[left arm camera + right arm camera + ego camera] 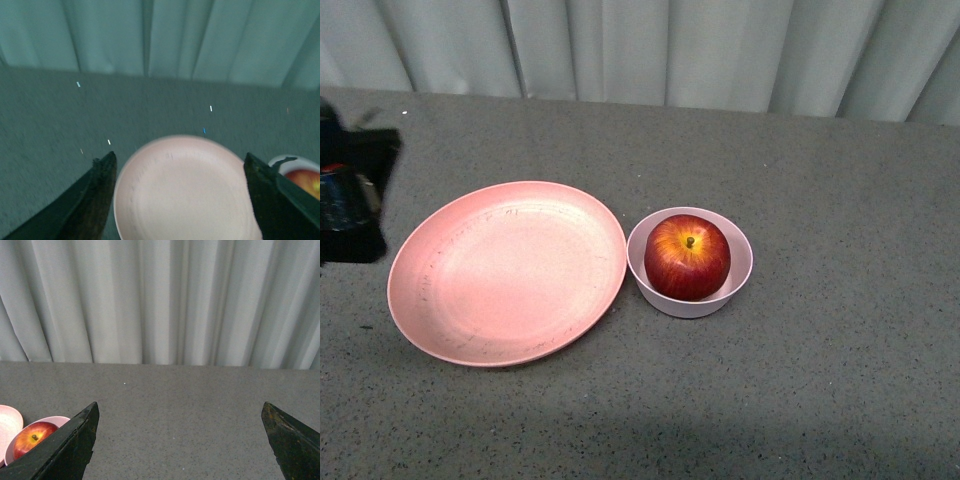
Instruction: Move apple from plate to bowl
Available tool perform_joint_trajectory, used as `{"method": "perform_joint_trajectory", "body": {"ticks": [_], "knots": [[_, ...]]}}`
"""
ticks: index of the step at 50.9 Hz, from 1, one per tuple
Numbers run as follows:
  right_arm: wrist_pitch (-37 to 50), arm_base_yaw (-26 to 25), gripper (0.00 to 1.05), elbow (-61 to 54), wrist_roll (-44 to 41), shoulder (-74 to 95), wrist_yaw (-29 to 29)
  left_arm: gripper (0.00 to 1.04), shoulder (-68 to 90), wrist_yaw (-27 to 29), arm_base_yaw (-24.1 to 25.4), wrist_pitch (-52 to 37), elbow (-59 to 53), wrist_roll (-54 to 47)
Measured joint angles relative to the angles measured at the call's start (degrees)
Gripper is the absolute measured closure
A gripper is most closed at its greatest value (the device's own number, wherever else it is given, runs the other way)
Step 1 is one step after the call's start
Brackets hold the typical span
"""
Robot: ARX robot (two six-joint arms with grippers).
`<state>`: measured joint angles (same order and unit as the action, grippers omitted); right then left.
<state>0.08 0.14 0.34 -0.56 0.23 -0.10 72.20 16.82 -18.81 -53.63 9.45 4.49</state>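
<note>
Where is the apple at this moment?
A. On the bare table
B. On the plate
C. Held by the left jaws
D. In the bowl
D: the front view shows the apple sitting inside the bowl, stem up, while the plate beside it holds nothing and both sets of jaws are open with nothing between them.

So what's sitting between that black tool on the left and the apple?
The pink plate, with nothing on it. In the front view it lies between the left tool and the bowl holding the apple.
</note>
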Motion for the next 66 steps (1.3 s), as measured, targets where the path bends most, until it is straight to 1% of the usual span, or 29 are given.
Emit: {"method": "perform_joint_trajectory", "body": {"ticks": [1,3,4,6,8,12,16,18,20,34,37,41,56,66], "knots": [[0.0,0.0,0.09,0.0,0.0,0.0,0.1,0.33,-1.0,-0.1,0.8,-3.7,-1.2,-0.9],[0.0,0.0,0.09,0.0,0.0,0.0,0.2,0.42,-3.7,-0.7,2.2,-5.6,-2.1,-1.9],[0.0,0.0,0.09,0.0,0.0,0.0,0.2,0.47,-5.5,-1.5,3.0,-5.5,-2.6,-2.3],[0.0,0.0,0.09,0.0,0.0,0.0,0.2,0.55,-7.8,-2.4,4.0,-4.5,-3.4,-2.9],[0.0,0.0,0.09,0.0,0.0,0.0,0.1,0.65,-11.0,-4.0,5.3,-2.4,-4.8,-3.3],[0.0,0.0,0.09,0.0,0.0,0.0,0.1,0.80,-14.8,-5.6,7.1,0.7,-6.1,-3.5],[0.0,0.0,0.09,0.0,0.0,0.0,0.1,0.90,-17.8,-6.6,8.4,3.1,-6.8,-3.6],[0.0,0.0,0.09,0.0,0.0,0.0,0.1,0.97,-19.9,-7.4,9.1,4.6,-7.1,-3.7],[0.0,0.0,0.09,0.0,0.0,0.0,0.1,1.01,-21.6,-8.0,9.6,5.8,-7.4,-3.6],[0.0,0.0,0.09,0.0,0.0,0.0,0.1,1.01,-32.3,-11.0,12.8,15.0,-8.3,-4.0],[0.0,0.0,0.09,0.0,0.0,0.0,0.1,1.01,-36.1,-16.0,16.7,18.3,-8.3,-4.1],[0.0,0.0,0.09,0.0,0.0,0.0,0.1,1.01,-39.2,-16.2,18.5,21.2,-8.3,-4.1],[0.0,0.0,0.09,0.0,0.0,0.0,0.1,1.01,-50.4,-16.8,18.7,31.7,-8.3,-4.1],[0.0,0.0,0.09,0.0,0.0,0.0,0.1,1.01,-55.5,-16.8,18.7,36.7,-8.3,-4.1]]}}
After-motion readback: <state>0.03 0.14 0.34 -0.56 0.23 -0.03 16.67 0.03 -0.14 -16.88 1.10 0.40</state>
